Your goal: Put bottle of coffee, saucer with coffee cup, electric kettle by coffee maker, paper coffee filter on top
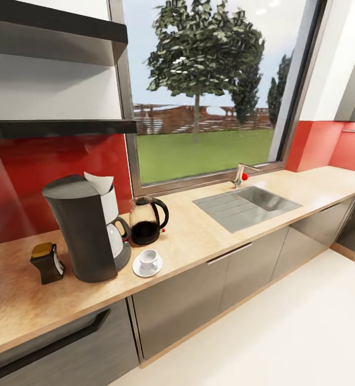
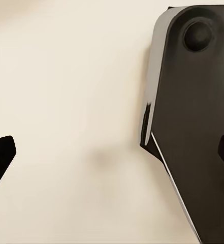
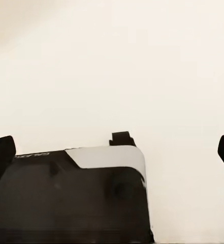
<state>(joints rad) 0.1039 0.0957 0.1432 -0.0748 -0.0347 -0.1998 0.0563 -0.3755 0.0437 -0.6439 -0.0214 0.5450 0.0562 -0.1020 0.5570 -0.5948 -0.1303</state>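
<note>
On the kitchen countertop the tall dark grey coffee maker stands at the left, with the white paper coffee filter sticking out of its top. To its left stands the bottle of coffee with a golden lid. The glass electric kettle is just right of the machine. In front of it the white coffee cup sits on the saucer. The dark kitchen shelf hangs bare above. My left gripper is open, and my right gripper is open, both over pale floor with nothing between the fingers.
A steel sink with a tap is set into the worktop under the window. Grey cabinet fronts run below. Part of the robot's dark base shows beside the left fingers, and the robot's base shows in the right wrist view too.
</note>
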